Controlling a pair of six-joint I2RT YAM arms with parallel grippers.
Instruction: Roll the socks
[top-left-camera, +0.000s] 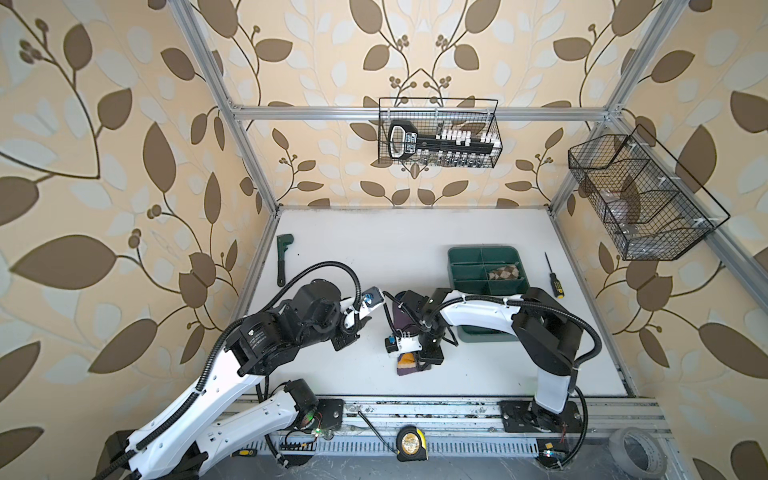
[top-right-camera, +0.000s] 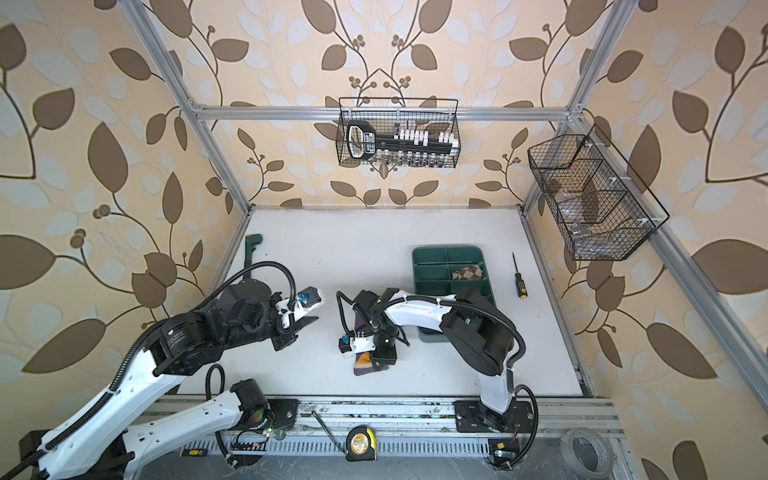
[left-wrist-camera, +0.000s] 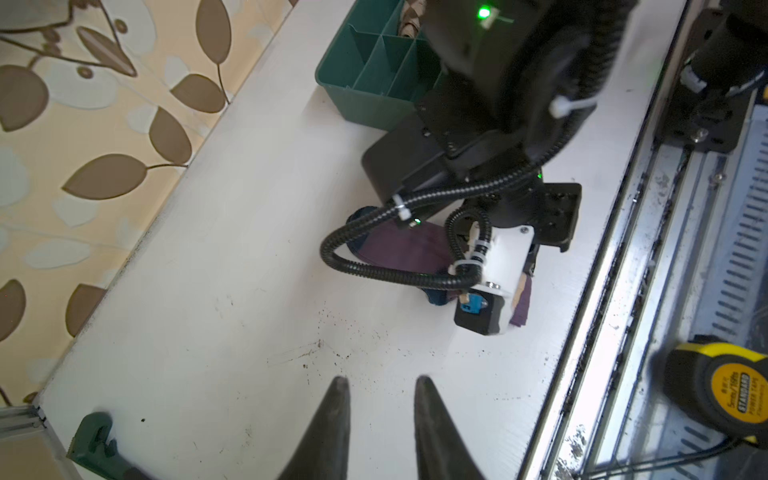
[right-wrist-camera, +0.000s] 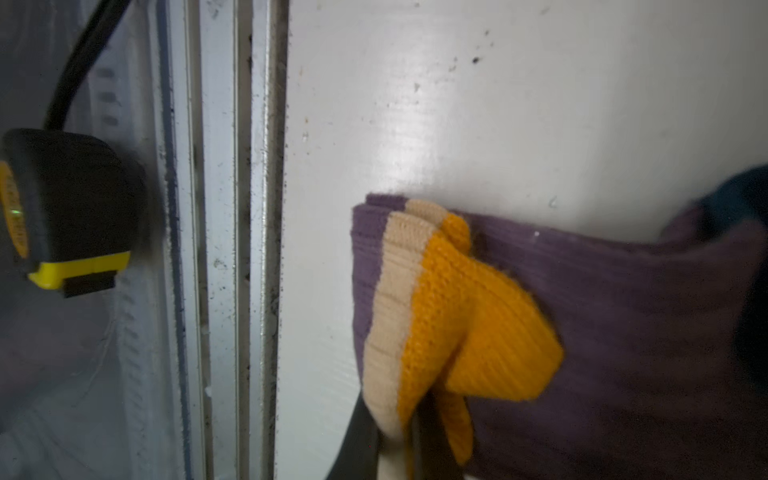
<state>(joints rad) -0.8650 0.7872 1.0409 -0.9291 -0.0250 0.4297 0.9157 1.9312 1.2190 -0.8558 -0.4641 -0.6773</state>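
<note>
My right gripper (right-wrist-camera: 395, 432) is pinched on the yellow cuff (right-wrist-camera: 478, 324) of the purple sock (right-wrist-camera: 623, 316). The sock lies stretched out on the surface (top-left-camera: 353, 249), with the cuff folded back over the leg at the end nearest the front rail. My left gripper (left-wrist-camera: 382, 386) hangs spread with nothing between its fingers, off to the left and apart from that sock. The argyle sock (top-left-camera: 505, 273) sits bunched in a compartment of the green tray (top-left-camera: 482, 249).
</note>
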